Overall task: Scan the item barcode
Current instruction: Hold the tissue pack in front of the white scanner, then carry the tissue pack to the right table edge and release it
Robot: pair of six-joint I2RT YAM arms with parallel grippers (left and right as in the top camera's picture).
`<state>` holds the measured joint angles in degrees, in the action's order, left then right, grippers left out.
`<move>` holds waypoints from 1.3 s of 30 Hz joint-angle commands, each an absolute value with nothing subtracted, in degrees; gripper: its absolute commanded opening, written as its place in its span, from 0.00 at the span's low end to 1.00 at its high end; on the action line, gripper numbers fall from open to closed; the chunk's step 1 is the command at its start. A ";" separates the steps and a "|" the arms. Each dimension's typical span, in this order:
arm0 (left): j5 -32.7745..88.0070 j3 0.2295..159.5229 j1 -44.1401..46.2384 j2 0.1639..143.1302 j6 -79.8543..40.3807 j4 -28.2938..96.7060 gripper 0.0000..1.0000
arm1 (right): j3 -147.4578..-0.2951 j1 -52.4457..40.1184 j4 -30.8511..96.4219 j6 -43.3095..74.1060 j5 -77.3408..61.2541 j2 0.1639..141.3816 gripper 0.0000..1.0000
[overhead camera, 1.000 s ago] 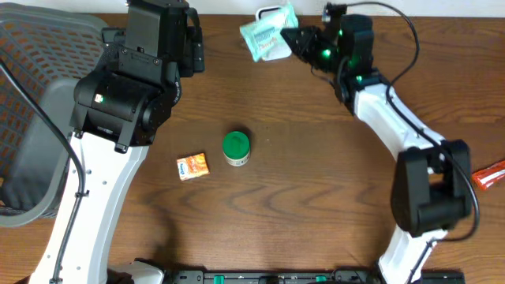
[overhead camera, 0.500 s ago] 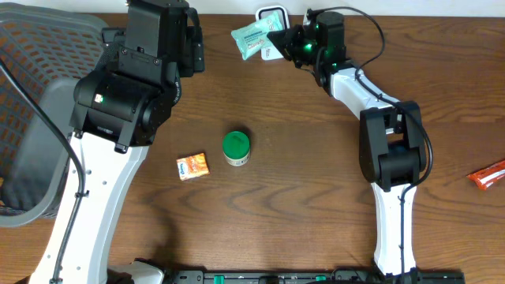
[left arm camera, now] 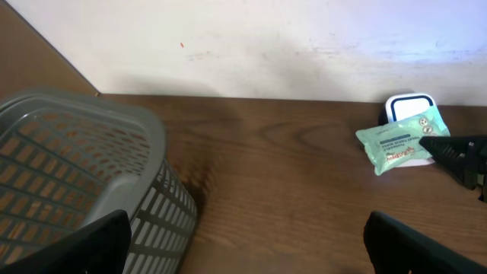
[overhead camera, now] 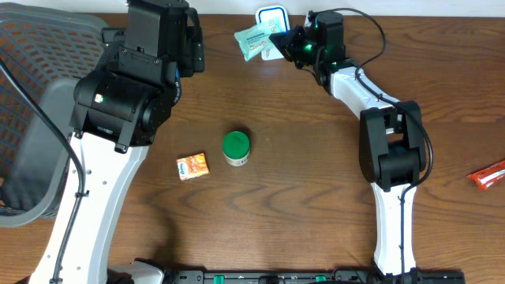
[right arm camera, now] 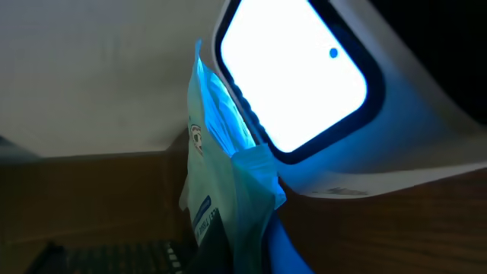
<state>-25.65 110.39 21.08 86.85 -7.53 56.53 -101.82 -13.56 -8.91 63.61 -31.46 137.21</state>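
Note:
A pale green packet (overhead camera: 254, 39) hangs at the table's far edge, pinched by my right gripper (overhead camera: 278, 41), which is shut on its right end. It sits right in front of the white barcode scanner (overhead camera: 268, 17), whose lit window (right arm camera: 293, 72) glows bright in the right wrist view, with the packet (right arm camera: 221, 183) held edge-on just left of it. In the left wrist view the packet (left arm camera: 399, 141) partly covers the scanner (left arm camera: 407, 106). My left gripper (left arm camera: 243, 247) is open and holds nothing, its fingertips (left arm camera: 91, 243) at the frame's bottom corners, raised at the far left.
A grey mesh basket (overhead camera: 35, 118) stands at the left edge, also close under my left wrist as the basket (left arm camera: 84, 167). A green-lidded jar (overhead camera: 236, 147) and a small orange box (overhead camera: 192, 166) lie mid-table. A red packet (overhead camera: 488, 175) lies at the right edge.
My right arm came down at the far edge with the packet, lowering it in front of the scanner. In the last half second it only nudged slightly. The left arm stayed still.

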 commanded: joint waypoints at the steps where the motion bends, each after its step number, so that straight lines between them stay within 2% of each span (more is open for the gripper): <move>1: -25.98 110.85 20.80 86.80 -7.81 56.53 0.98 | -103.39 -13.41 -9.37 63.64 -30.30 136.09 0.01; 9: -25.98 110.85 20.80 86.80 -7.81 56.53 0.98 | -103.42 -12.40 -10.96 64.12 -38.68 134.89 0.01; 13: -25.98 110.85 20.80 86.80 -7.81 56.53 0.98 | -103.42 -11.55 -6.31 56.64 -37.69 129.73 0.01; 16: -25.98 110.85 20.80 86.80 -7.81 56.53 0.98 | -103.42 -10.87 8.10 48.86 -26.70 122.21 0.01; 20: -25.98 110.85 20.80 86.80 -7.81 56.53 0.98 | -103.42 -10.74 27.75 41.17 -1.80 111.20 0.01; 26: -25.98 110.85 20.80 86.80 -7.81 56.53 0.98 | -103.39 -10.00 52.27 40.25 43.38 99.85 0.01; 28: -25.98 110.85 20.80 86.80 -7.81 56.53 0.98 | -103.39 -8.95 57.71 40.97 52.53 99.33 0.01; 33: -25.98 110.85 20.80 86.80 -7.81 56.53 0.98 | -101.54 -2.83 65.84 41.36 57.36 100.79 0.01; 39: -25.98 110.85 20.80 86.80 -7.81 56.53 0.98 | -94.28 7.92 62.78 41.04 57.47 103.88 0.01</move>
<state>-25.65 110.39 21.08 86.85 -7.51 56.55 -97.19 3.42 63.70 41.50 52.18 102.52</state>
